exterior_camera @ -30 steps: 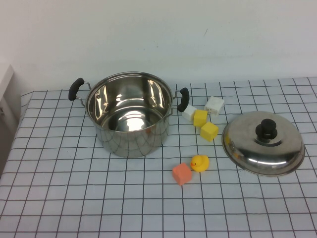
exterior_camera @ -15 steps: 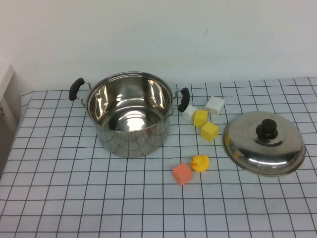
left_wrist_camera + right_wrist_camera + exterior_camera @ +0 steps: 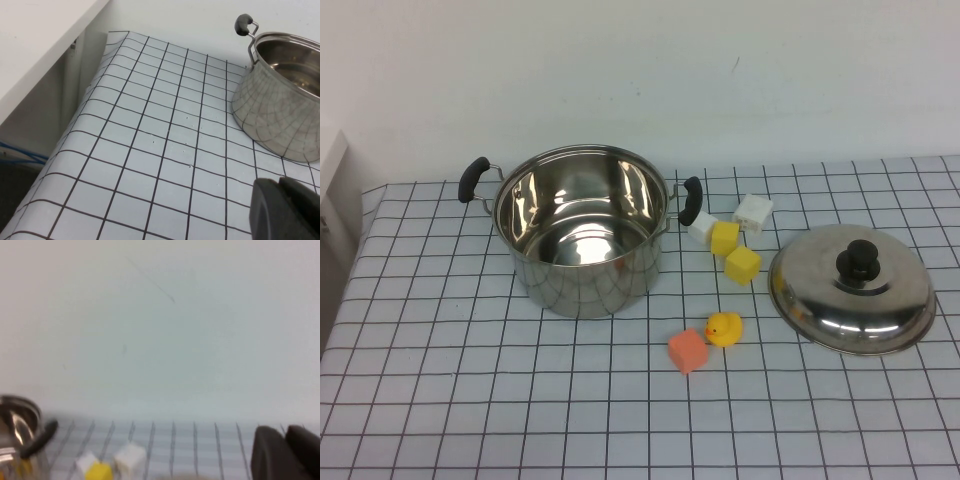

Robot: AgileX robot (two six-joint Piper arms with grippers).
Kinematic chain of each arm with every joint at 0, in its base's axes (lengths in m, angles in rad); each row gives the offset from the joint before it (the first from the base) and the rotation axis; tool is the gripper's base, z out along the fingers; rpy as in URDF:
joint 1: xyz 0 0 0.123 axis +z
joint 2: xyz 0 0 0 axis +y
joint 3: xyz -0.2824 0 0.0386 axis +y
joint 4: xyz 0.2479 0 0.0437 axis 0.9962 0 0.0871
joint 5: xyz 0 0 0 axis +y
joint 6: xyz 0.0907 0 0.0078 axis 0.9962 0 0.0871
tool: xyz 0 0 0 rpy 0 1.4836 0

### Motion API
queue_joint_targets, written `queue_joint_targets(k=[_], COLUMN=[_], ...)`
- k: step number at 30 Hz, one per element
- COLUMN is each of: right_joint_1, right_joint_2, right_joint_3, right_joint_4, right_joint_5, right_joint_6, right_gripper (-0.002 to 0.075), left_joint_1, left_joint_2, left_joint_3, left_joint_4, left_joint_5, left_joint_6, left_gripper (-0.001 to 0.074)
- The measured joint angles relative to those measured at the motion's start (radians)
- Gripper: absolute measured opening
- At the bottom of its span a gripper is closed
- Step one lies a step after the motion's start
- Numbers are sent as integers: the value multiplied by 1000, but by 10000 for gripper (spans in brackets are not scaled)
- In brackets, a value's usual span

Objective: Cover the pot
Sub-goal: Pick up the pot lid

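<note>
1. high view: the pot (image 3: 582, 230) is seen open on the counter (image 3: 440, 380), the lid (image 3: 851, 288) well apart; blocks between could be struck.
2. left wrist view: the left gripper (image 3: 285, 210) is held low beside the pot, jaws seemingly closed, empty.
3. right wrist view: the right gripper (image 3: 286, 452) is raised, jaws together, nothing held.

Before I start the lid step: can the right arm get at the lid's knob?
Probably yes: the knob stands bare atop the lid, on the right gripper's side. Left gripper is left of the pot.

One pot (image 3: 580, 232), one lid (image 3: 852, 288), five blocks (image 3: 688, 350), one duck (image 3: 724, 328).
</note>
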Motion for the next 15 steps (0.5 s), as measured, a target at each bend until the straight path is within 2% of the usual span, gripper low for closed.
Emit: queue_joint_targets(k=[2,4,7,9,11,15], right_joint_1=[8,10,14,14,14,14], right_joint_2=[142,316,556,702,814,999], right_joint_3=[-3,-17,-50,-92,-143,-242], right_joint_4=[-141,-248,-308,-317,-317,-317], right_joint_5=[-186,-391,-621,-680,-699,-709], right_joint_6=[113,197,273,325,350,356], right_gripper=[108,216,397,510,563,587], left_joint_1=[0,0,0,0,0,0], left_joint_2=[0,0,0,0,0,0], left_joint_3=[0,0,0,0,0,0], left_joint_4=[0,0,0,0,0,0], left_joint_5=[0,0,0,0,0,0], left_joint_6=[0,0,0,0,0,0], left_gripper=[-1,-1,-1,0,0,-1])
